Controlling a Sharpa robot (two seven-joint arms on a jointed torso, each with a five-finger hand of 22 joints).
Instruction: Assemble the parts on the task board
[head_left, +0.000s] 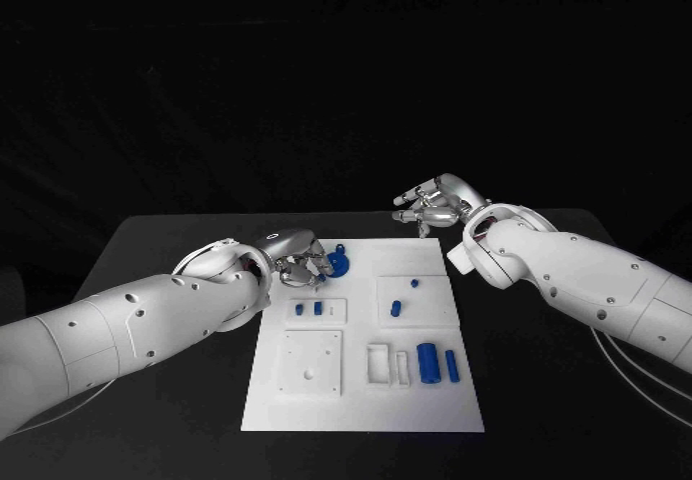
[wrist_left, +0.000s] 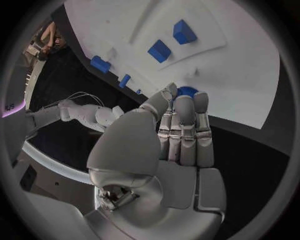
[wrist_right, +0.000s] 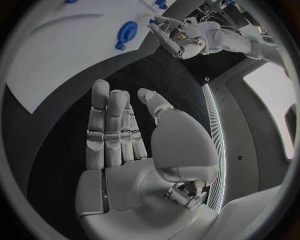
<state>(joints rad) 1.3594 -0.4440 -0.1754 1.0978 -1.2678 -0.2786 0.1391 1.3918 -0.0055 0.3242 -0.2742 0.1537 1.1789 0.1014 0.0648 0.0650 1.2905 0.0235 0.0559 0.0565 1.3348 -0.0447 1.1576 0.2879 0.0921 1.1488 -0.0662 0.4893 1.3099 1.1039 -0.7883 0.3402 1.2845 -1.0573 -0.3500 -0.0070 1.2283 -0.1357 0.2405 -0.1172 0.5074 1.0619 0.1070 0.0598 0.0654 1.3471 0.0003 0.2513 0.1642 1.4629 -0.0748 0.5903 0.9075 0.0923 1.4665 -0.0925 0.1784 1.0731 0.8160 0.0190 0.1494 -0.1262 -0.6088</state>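
The white task board (head_left: 361, 400) lies in the middle of the black table. A round blue part (head_left: 336, 262) stands at its far left corner. My left hand (head_left: 296, 255) hovers just beside that part, fingers straight, holding a small blue piece; the left wrist view shows the round blue part (wrist_left: 185, 91) just past the fingertips (wrist_left: 184, 102). My right hand (head_left: 433, 205) hangs over the table beyond the board's far right corner, with the fingers (wrist_right: 109, 125) stretched out and empty. Two small blue pegs (head_left: 309, 309) stand left of the middle, and two blue cylinders (head_left: 438, 363) lie near right.
A raised white square plate (head_left: 312, 362) sits at the board's near left, with white blocks (head_left: 378, 362) beside it. Two more small blue pieces (head_left: 405, 295) sit on a raised panel right of centre. Black table (head_left: 173, 240) surrounds the board.
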